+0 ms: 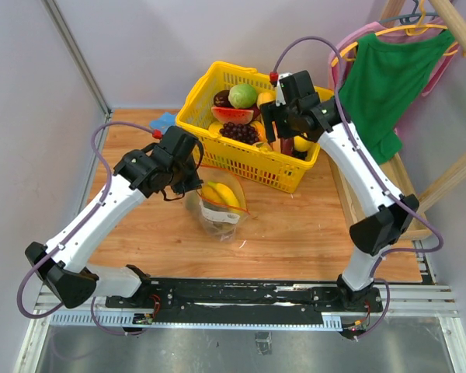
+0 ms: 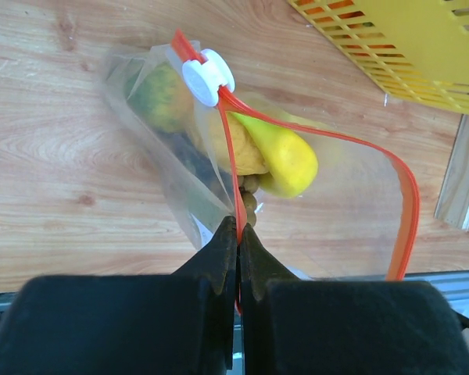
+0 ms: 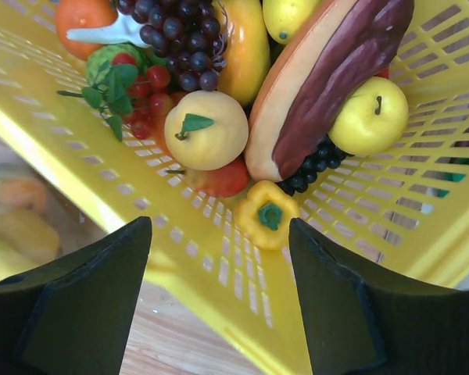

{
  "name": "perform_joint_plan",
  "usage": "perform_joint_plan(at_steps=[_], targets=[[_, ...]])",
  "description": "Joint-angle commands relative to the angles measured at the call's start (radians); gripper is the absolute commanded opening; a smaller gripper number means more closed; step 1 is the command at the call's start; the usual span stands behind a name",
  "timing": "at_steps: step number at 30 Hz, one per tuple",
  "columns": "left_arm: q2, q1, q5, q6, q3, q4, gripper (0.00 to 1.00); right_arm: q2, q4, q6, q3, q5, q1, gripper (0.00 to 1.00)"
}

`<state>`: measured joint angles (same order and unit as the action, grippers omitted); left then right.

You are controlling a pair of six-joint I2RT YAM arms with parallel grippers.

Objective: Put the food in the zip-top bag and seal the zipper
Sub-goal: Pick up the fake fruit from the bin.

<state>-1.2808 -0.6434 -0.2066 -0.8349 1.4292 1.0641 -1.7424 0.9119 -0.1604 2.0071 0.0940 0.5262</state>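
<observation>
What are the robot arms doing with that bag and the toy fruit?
The left fingers are pinched shut on the zipper of the zip-top bag, holding its mouth open. A banana and a green fruit are already inside. The right fingers are open above the yellow basket of toy food, holding nothing.

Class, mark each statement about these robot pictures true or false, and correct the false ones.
1. The left gripper is shut on the zipper. True.
2. The right gripper holds a fruit. False: it is open and empty, above the basket.
3. A banana is inside the bag. True.
4. The bag is zipped shut. False: its mouth gapes, with the zipper's two sides apart.
</observation>
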Motion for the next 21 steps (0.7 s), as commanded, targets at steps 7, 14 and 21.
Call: perform_joint_plan(at_steps=[7, 14, 21], targets=[[-0.033, 0.003, -0.13, 0.019, 0.146, 0.103, 0.0, -0.168, -0.073, 0.098, 0.062, -0.163, -0.078, 0.73], [-0.048, 0.004, -0.136, 0.023, 0.134, 0.108, 0.0, -0.291, -0.12, 0.104, 0.1, -0.234, -0.103, 0.72], [-0.066, 0.007, -0.118, 0.029, 0.116, 0.089, 0.0, -0.386, -0.113, 0.101, 0.126, -0.31, -0.112, 0.76]])
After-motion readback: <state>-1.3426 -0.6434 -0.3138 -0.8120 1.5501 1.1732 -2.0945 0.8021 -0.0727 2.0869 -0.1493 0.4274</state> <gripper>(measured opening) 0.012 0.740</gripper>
